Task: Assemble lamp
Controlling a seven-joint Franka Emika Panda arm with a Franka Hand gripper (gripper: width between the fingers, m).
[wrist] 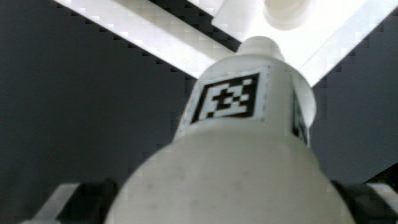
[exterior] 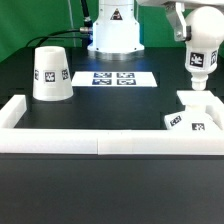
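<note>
My gripper point(exterior: 198, 52) is shut on the white bulb point(exterior: 197, 74) and holds it upright, narrow end down, above the flat square base point(exterior: 189, 121) at the exterior view's right. There is a gap between the bulb's tip and the base. In the wrist view the bulb point(wrist: 231, 150) fills the middle with its black tag facing the camera. My gripper point(wrist: 217, 200) grips its round head, and a dark finger point(wrist: 57, 200) shows at each side. The cone shade point(exterior: 50, 74) stands on the table at the exterior view's left, apart from the rest.
The marker board point(exterior: 112, 78) lies at the table's middle back. A long white wall strip point(exterior: 100, 147) runs along the front and turns up both sides; the base lies against its right corner. The robot's white pedestal point(exterior: 112, 35) stands behind the marker board.
</note>
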